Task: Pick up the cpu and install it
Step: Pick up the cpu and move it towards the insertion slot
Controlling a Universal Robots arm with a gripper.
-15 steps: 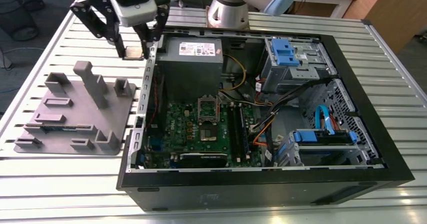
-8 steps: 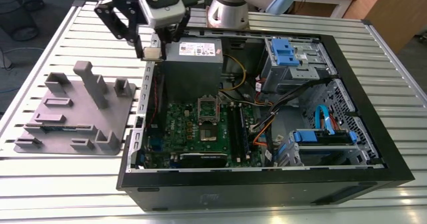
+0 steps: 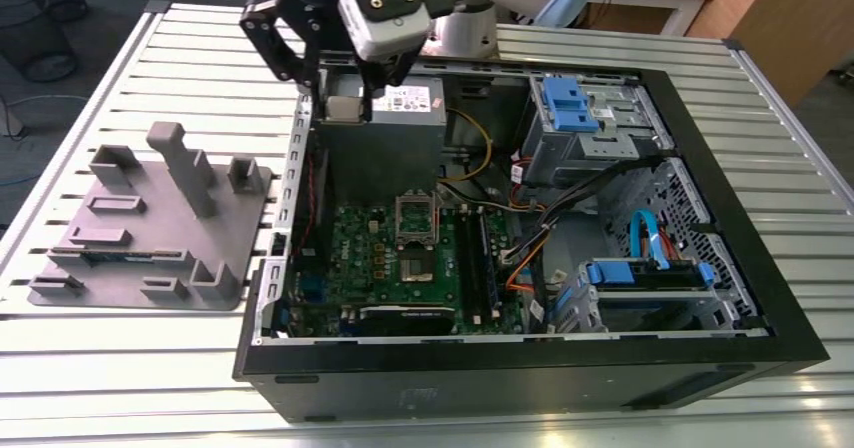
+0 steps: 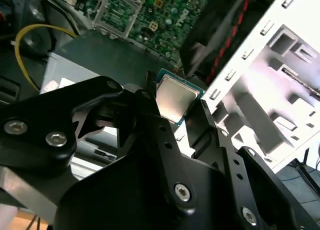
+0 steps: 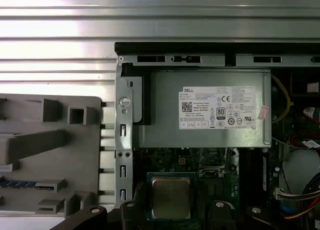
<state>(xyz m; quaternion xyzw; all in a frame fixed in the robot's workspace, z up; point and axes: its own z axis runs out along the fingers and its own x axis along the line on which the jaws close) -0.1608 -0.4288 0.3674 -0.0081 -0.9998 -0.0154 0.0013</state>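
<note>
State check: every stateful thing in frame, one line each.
cpu: lifted, clamped between the gripper fingers, not installed.
gripper: shut on the cpu, over the open case.
computer case: lying on its side, side panel off, interior exposed.
cpu socket: load plate looks flipped open, no chip seated.

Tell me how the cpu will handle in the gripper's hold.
The cpu is a thin flat plate, so it is likely stiff and light. Its smooth metal top looks slippery; gripped by its edges in the gripper, it might slip or twist.
</note>
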